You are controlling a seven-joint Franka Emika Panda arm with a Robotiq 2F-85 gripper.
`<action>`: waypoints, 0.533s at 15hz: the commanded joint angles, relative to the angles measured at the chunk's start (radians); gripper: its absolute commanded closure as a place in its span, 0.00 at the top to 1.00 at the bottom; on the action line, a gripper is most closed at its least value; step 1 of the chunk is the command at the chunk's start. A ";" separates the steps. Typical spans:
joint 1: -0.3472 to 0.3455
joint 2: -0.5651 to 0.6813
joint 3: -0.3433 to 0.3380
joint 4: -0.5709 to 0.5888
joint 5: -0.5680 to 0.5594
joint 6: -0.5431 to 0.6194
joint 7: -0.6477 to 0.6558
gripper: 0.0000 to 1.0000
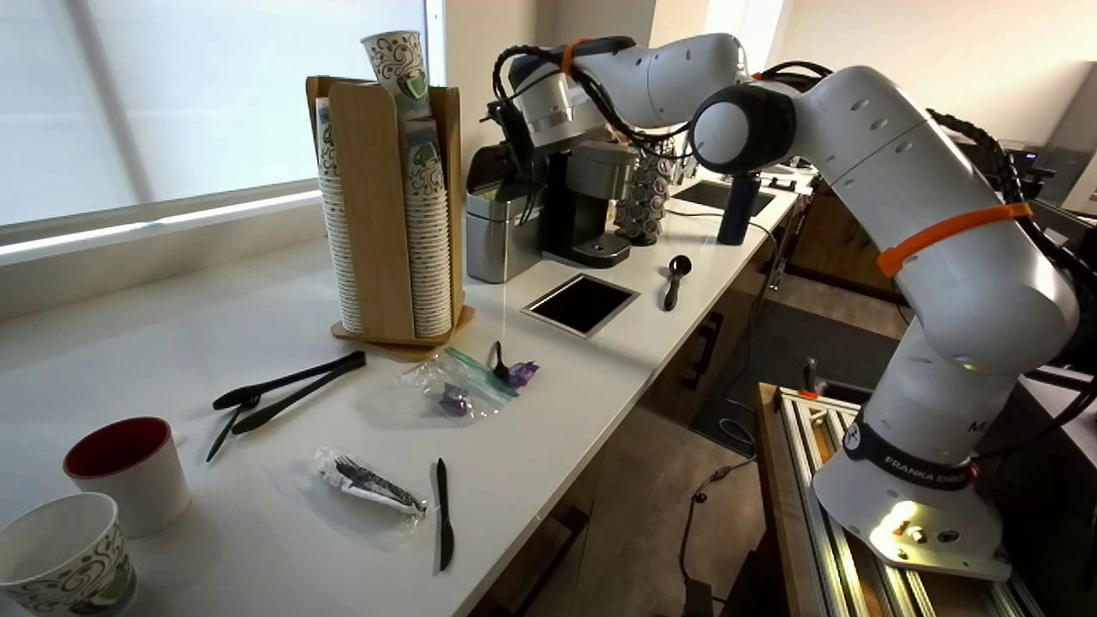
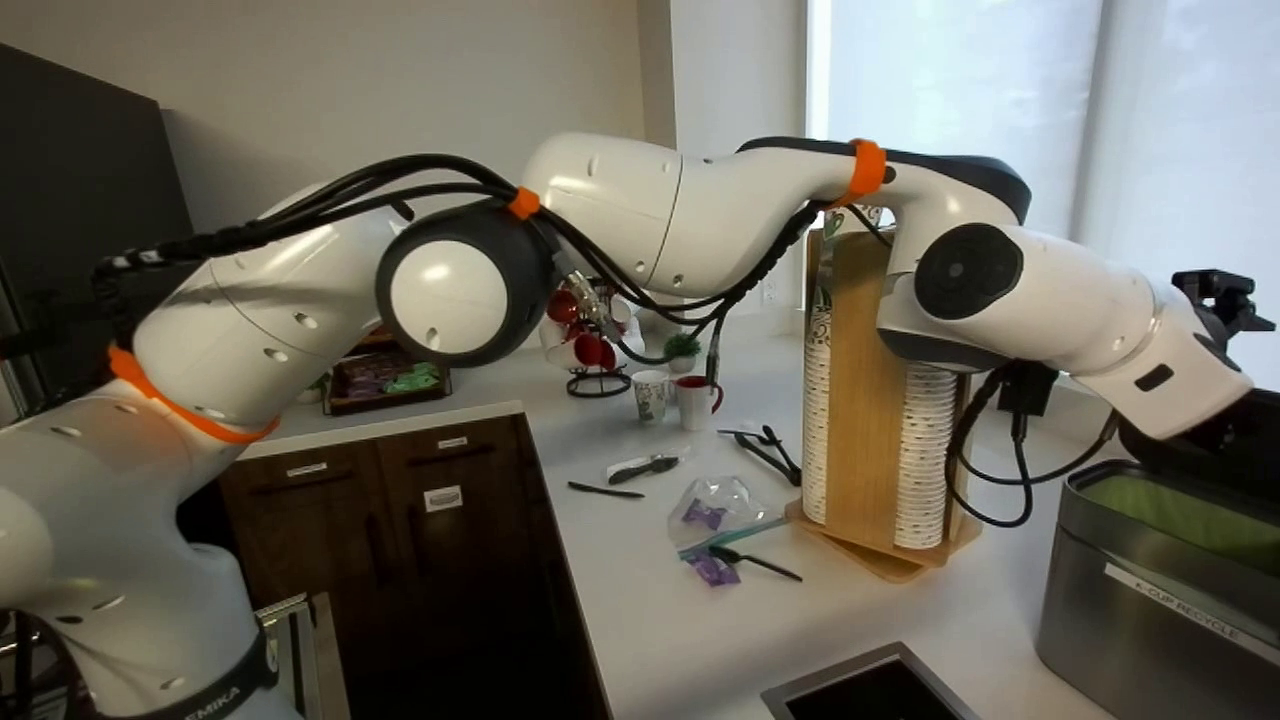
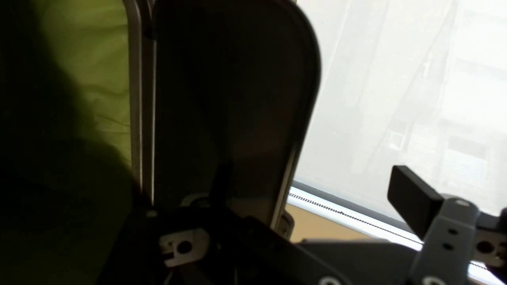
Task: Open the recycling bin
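White bench [image 1: 257, 283] set along a window [image 1: 231, 103] | K-cup recycling bin [image 2: 1150, 650] placed right of wooden cup rack [image 2: 862, 430] in both exterior views | lid [image 3: 237, 99] raised, green liner [image 3: 105, 59] exposed | opening step judged essentially done | hand [image 3: 315, 190] spread | next: hand should be withdrawn clear of lid

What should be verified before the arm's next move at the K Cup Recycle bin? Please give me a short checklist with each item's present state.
1. Bin upright on the counter: ok.
2. Lid raised: ok; in the wrist view it stands up beside the green liner.
3. Gripper open: ok; its fingers are spread apart.
4. Fingers clear of the lid: cannot tell; one is lost in deep shadow against it.
5. Lid able to stand unaided: cannot tell; contact with the gripper is not clear.
6. Arm clear of the coffee maker: cannot tell; they overlap in an exterior view.
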 commanded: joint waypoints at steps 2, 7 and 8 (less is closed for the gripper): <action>0.023 0.103 -0.035 0.154 -0.041 0.053 0.050 1.00; 0.035 0.139 -0.067 0.170 -0.183 0.108 0.168 1.00; 0.035 0.146 -0.072 0.169 -0.207 0.122 0.189 1.00</action>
